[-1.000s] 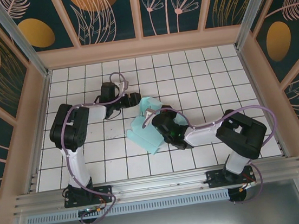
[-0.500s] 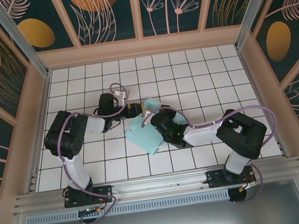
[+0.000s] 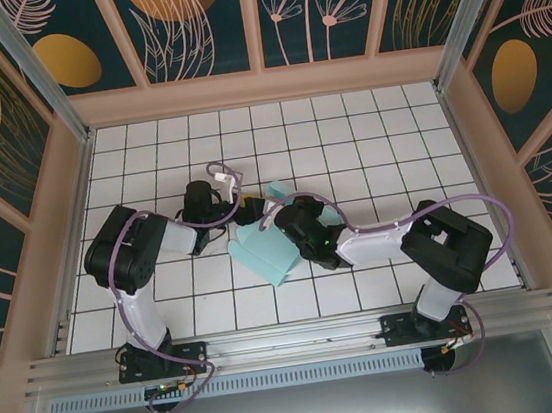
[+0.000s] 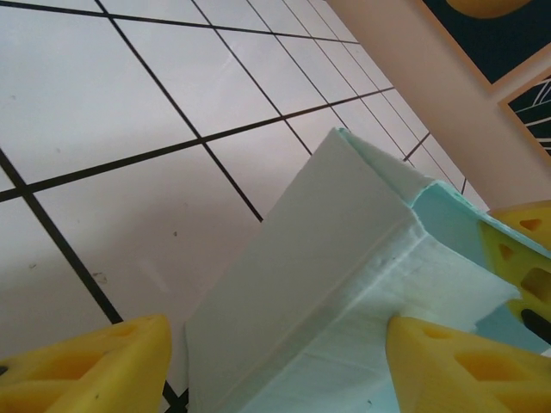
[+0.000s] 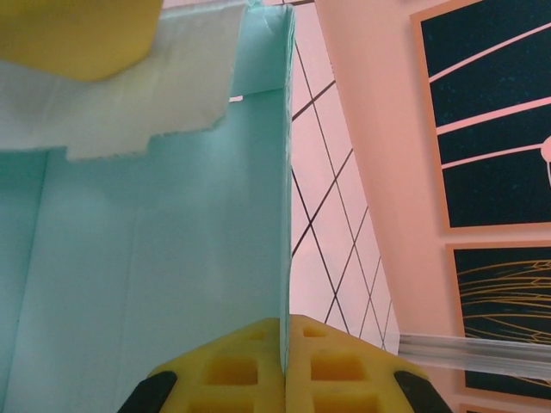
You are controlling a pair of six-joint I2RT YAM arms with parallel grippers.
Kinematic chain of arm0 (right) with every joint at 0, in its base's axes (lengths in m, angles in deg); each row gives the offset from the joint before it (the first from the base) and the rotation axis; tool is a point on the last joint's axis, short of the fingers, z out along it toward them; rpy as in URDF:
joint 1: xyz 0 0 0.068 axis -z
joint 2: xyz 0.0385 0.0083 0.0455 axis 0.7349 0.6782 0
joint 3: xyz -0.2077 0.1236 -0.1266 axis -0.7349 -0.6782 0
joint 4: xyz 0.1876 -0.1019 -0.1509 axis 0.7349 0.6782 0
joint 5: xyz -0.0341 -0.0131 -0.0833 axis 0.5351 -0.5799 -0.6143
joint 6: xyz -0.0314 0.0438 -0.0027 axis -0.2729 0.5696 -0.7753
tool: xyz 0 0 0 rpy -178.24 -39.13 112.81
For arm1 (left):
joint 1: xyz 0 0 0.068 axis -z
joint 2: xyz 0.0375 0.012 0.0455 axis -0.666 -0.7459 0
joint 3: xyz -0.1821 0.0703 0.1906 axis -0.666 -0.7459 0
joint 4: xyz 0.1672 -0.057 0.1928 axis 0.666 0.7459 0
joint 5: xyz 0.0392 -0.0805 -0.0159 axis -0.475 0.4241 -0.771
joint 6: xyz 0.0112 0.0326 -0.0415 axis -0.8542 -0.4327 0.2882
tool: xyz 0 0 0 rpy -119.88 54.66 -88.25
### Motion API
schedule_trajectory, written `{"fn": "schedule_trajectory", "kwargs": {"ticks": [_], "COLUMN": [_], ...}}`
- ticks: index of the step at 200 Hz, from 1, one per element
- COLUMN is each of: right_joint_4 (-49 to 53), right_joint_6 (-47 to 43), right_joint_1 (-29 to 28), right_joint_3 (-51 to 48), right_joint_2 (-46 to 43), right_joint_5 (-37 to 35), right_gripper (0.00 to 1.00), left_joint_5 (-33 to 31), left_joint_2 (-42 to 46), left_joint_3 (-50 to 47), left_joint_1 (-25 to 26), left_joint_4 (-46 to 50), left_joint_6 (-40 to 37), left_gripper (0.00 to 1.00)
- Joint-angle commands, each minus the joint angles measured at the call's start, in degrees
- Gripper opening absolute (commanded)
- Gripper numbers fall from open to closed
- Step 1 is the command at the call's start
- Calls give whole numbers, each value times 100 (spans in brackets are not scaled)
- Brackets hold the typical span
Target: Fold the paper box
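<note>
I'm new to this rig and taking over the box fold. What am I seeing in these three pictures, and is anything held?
Two robot arms are bolted at the near edge of a white tiled table, each ending in a two-finger gripper with yellow tips. The wide picture looks down from above and behind them; the left arm is on its left. The other two pictures come from a camera on each wrist, looking out past that arm's own gripper. In the middle lies the paper box, made of pale mint card and partly folded. The right gripper is shut, pinching an upright wall of the card by its edge. The left gripper is open, straddling a folded corner of the box.
</note>
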Motion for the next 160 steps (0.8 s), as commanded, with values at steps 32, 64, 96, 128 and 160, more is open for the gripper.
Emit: {"fn": "schedule_trajectory", "kwargs": {"ticks": [32, 64, 96, 128, 160], "right_joint_4": [745, 942, 1091, 1186, 1213], "right_joint_6": [639, 788, 884, 900, 850], "right_joint_1": [13, 19, 13, 19, 25], "right_joint_3": [339, 461, 604, 688, 722], "right_joint_2": [-40, -48, -68, -40, 20], "right_joint_5": [746, 900, 1079, 1136, 1072], "right_gripper": [0, 0, 0, 0, 0], "left_joint_5": [-125, -252, -326, -354, -382], "left_joint_2": [4, -106, -243, -281, -237], "left_joint_3": [109, 265, 527, 572, 521], "left_joint_1": [96, 131, 239, 275, 277], "left_joint_4": [125, 344, 656, 684, 712], "left_joint_6": [-483, -548, -685, -719, -754], "left_gripper": [66, 64, 58, 48, 36]}}
